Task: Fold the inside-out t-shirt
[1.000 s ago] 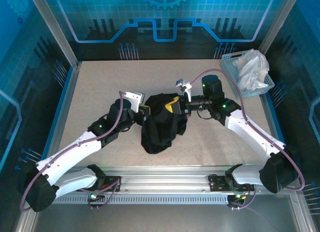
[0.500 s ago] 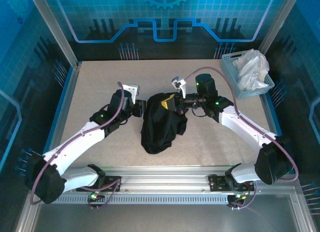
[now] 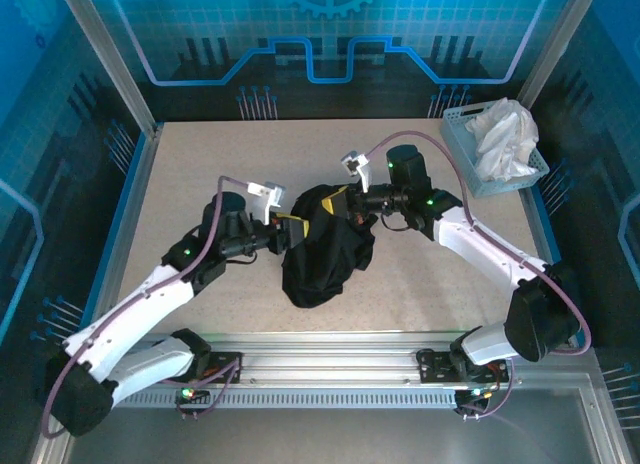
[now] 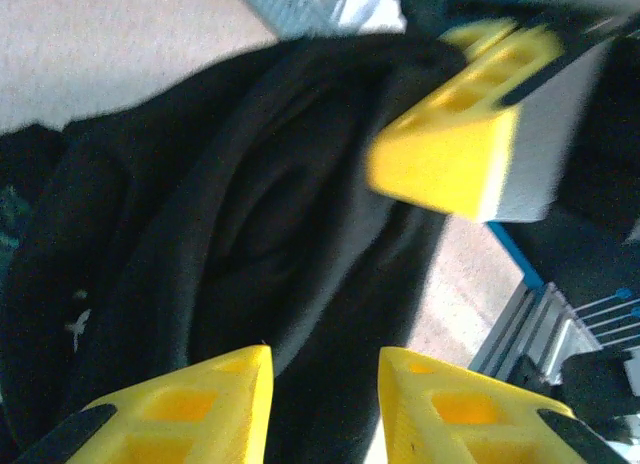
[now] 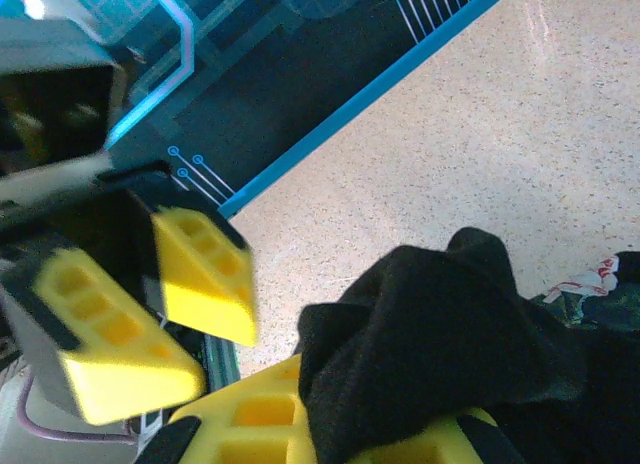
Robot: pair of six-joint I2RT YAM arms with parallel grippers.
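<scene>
Release: left hand (image 3: 290, 226) has let go, parted beside bunched t-shirt (image 3: 322, 252); right hand (image 3: 343, 202) clenches it; regrasp needed

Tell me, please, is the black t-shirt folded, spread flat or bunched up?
Bunched up: the black t-shirt hangs crumpled from the right gripper above the table, with no flat, squared folds.

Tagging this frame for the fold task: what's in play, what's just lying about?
In play: black t-shirt, bunched above mid-table; right gripper, shut on it; left gripper, open beside it.
Lying about: blue basket, far right corner; white cloth inside it.
</scene>
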